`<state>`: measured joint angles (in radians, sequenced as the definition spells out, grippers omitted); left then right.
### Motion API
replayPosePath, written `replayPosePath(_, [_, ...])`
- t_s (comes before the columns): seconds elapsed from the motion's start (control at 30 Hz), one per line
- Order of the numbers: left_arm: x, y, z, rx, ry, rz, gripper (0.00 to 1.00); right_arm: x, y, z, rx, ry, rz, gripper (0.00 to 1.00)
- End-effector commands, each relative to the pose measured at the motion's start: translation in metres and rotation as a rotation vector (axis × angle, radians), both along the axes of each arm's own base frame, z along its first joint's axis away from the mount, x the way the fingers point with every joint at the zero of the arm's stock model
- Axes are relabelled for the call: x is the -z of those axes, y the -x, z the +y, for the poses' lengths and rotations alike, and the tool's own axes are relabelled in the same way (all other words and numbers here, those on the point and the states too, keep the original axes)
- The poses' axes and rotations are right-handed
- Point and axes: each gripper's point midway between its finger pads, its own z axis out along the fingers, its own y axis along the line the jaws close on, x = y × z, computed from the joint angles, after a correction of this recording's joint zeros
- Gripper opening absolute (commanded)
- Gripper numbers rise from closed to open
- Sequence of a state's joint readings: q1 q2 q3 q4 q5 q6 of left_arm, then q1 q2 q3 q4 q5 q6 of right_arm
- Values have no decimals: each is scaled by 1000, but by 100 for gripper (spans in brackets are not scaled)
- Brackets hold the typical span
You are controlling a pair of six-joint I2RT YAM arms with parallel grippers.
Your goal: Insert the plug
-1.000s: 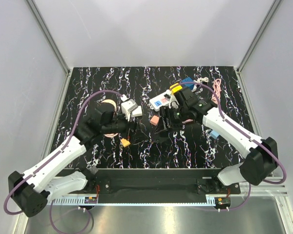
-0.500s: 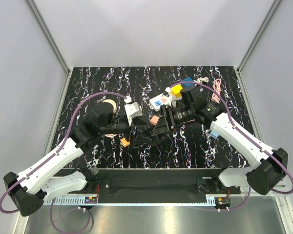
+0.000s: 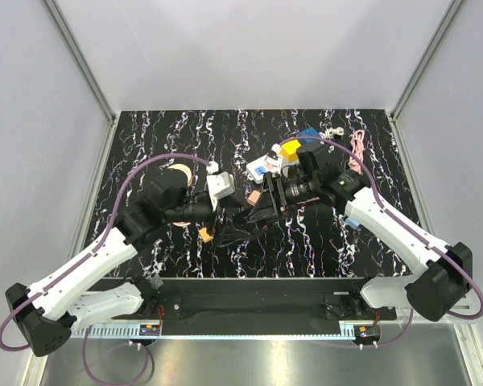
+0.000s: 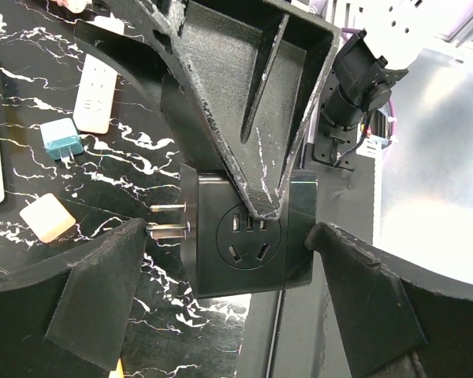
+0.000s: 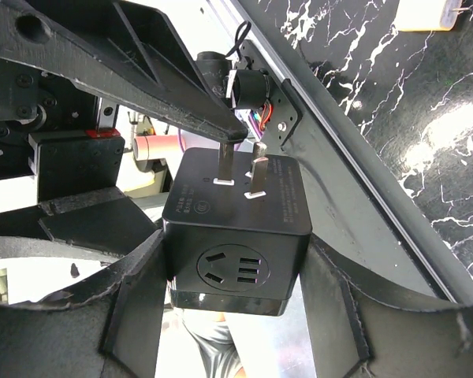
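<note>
Nearest my bases: small orange connector (image 3: 203, 234) lying on the bench (image 3: 145, 145), just left of where both arms meet.

Mid-bench: right gripper (image 5: 235, 264) is clamped on the black plug cube (image 5: 236, 228), one finger (image 5: 138, 307) flat on each side face. The cube looks lifted off the bench. A round socket face points at the right wrist camera. Three flat blades (image 5: 238, 167) stick out of the adjacent face.

Left gripper (image 4: 229, 231) is wide, straddling the same cube without gripping it. In the left wrist view one of its fingers (image 4: 102, 299) sits just beside the blades and the other is close to the opposite face. A thin gap shows only on the blade side. In the right wrist view a left fingertip sits right at the blades; contact or not, can't tell.

Just past the grippers: white cube adapter (image 3: 220, 185) beside my left wrist, and a pink block (image 3: 255, 197) on the bench between the arms.

Further out, in the left wrist view: teal adapter (image 4: 61, 142), then a white power strip (image 4: 93, 98).

Far end: yellow block (image 3: 290, 147), blue block (image 3: 308, 133), and a pink cable (image 3: 358, 146) coiled near the right back corner.
</note>
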<state>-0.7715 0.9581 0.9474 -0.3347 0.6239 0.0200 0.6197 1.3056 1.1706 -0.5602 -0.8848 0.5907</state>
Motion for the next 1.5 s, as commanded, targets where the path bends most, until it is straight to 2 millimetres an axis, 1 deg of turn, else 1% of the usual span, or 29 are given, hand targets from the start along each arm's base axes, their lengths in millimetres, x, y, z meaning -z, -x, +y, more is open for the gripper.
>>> replayPosePath(0.0, [-8,3,-5,44,24,-68,93,-26,3,10,-45,-107,-16,0])
replayPosePath(0.17, [5,4,-8,58,-16,-56,91,-26,3,12,-43,-123,4,0])
replayPosePath(0.27, [8,7,-9,68,-25,-54,89,-26,3,12,-41,-125,16,0])
replayPosePath(0.43, [11,6,-7,50,-45,-65,94,-22,2,13,-33,-117,35,0])
replayPosePath(0.57, [17,4,-5,37,-69,-65,95,-20,2,14,-32,-116,47,0])
replayPosePath(0.63, [21,4,-6,40,-80,-59,91,-21,2,14,-34,-120,46,0])
replayPosePath(0.67, [22,5,-6,45,-84,-56,88,-22,2,14,-34,-121,49,0])
replayPosePath(0.73, [25,6,-9,64,-91,-41,77,-24,1,14,-34,-126,50,0])
replayPosePath(0.77, [26,7,-9,68,-98,-30,56,-24,2,15,-33,-125,55,6])
replayPosePath(0.8, [28,6,-11,69,-104,-20,44,-26,2,15,-33,-130,46,9])
replayPosePath(0.83, [26,6,-11,67,-103,-14,32,-27,2,15,-33,-133,42,14])
replayPosePath(0.87, [26,6,-12,62,-103,0,16,-28,0,14,-29,-134,34,29])
replayPosePath(0.9, [25,7,-13,63,-99,9,8,-28,-1,14,-20,-130,24,36])
replayPosePath(0.93, [21,7,-14,66,-91,14,1,-28,-3,14,-12,-130,11,39])
replayPosePath(0.97, [19,7,-14,48,-83,34,0,-28,-4,14,-10,-130,-8,43])
replayPosePath(1.0, [17,5,-14,31,-77,43,0,-30,-6,13,4,-126,-31,56])
replayPosePath(1.07, [13,5,-15,2,-55,88,0,-31,-15,9,54,-103,-94,70])
replayPosePath(1.1, [11,3,-15,-19,-48,99,0,-35,-19,6,69,-96,-138,77])
replayPosePath(1.13, [10,4,-15,-40,-39,136,0,-35,-23,2,88,-76,-180,81])
replayPosePath(1.17, [9,4,-15,-44,-32,153,0,-32,-36,-4,135,-27,-279,85])
replayPosePath(1.2, [9,8,-15,-35,-24,178,0,-33,-35,-13,160,13,-310,94])
replayPosePath(1.23, [7,9,-15,-37,-13,196,0,-38,-40,-18,184,35,-362,97])
replayPosePath(1.27, [6,11,-15,-41,-3,229,0,-37,-45,-29,211,86,-427,98])
replayPosePath(1.3, [3,15,-14,-29,9,243,0,-40,-47,-32,217,99,-457,99])
replayPosePath(1.33, [0,15,-15,-41,24,267,0,-48,-47,-35,220,99,-496,100])
replayPosePath(1.37, [-1,14,-14,-54,29,281,0,-48,-51,-40,216,127,-558,100])
replayPosePath(1.4, [-5,13,-13,-67,39,296,0,-50,-50,-47,221,148,-591,100])
replayPosePath(1.43, [-7,6,-11,-96,50,315,0,-48,-51,-52,225,171,-624,100])
replayPosePath(1.47, [-11,4,-9,-125,65,374,0,-48,-54,-62,230,212,-695,100])
